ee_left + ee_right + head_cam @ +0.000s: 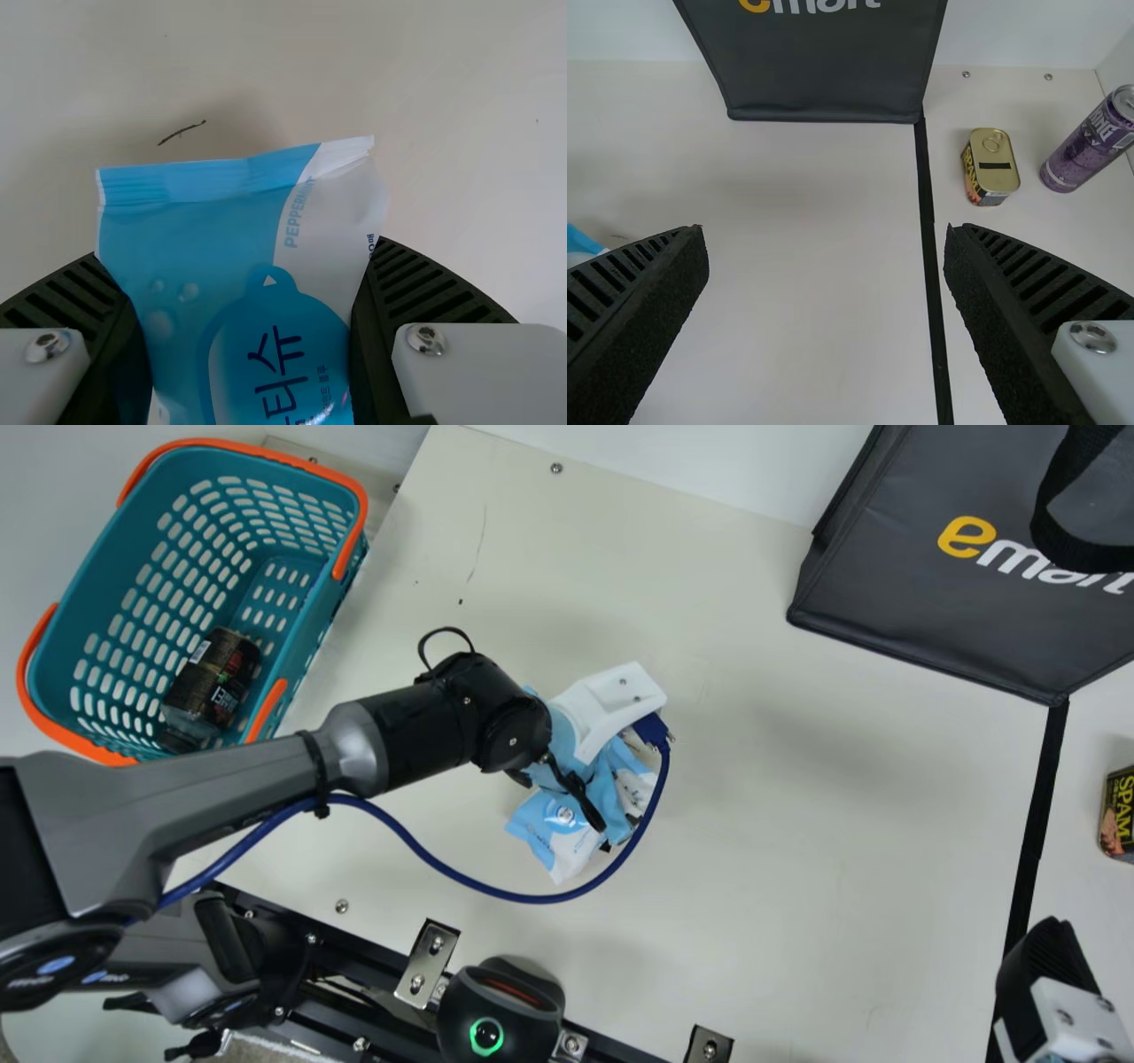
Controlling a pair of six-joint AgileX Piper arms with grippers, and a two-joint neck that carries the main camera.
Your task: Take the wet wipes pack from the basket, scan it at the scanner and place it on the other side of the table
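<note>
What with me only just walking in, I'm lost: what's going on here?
The robot's left end effector is gripping the wet wipes pack over the table, out of the basket. The pack isn't yet at what looks like the scanner. The right end effector is open and empty. A small tin and a purple can stand past the black line.

Along the surface's (797,850) far edge, the bag (886,576) looks like matt, coated cloth. The surface itself is smooth and matt, with scratches. By its left corner, the basket (310,620) is satiny, perforated plastic. The wet wipes pack (221,212) is glossy, creased film. Near the right edge, the tin's (994,164) lid and purple can (1090,146) are shiny metal.
</note>
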